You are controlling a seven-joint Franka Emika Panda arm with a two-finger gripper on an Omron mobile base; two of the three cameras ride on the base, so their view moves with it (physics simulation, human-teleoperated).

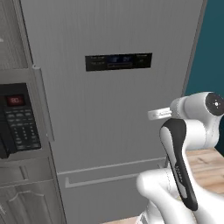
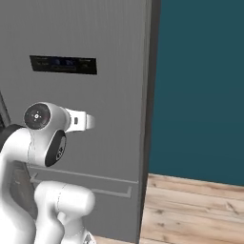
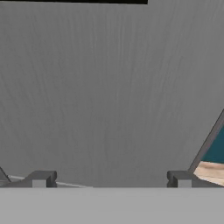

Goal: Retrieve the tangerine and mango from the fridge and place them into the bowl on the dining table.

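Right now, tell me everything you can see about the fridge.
The fridge is a tall light-grey appliance with a brushed, metal-looking face. A dark display panel sits high on its door, which is shut. Lower down, a horizontal seam and a long bar handle mark a bottom compartment. It stands on the wooden floor against the teal wall, with a black microwave to its left. The open pincer faces the door, holding nothing.

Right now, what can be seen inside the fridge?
Nothing inside shows: the fridge door is closed, so its shelves and any fruit are hidden. Only the grey door front with its dark display panel is visible. The open end effector faces the door, holding nothing.
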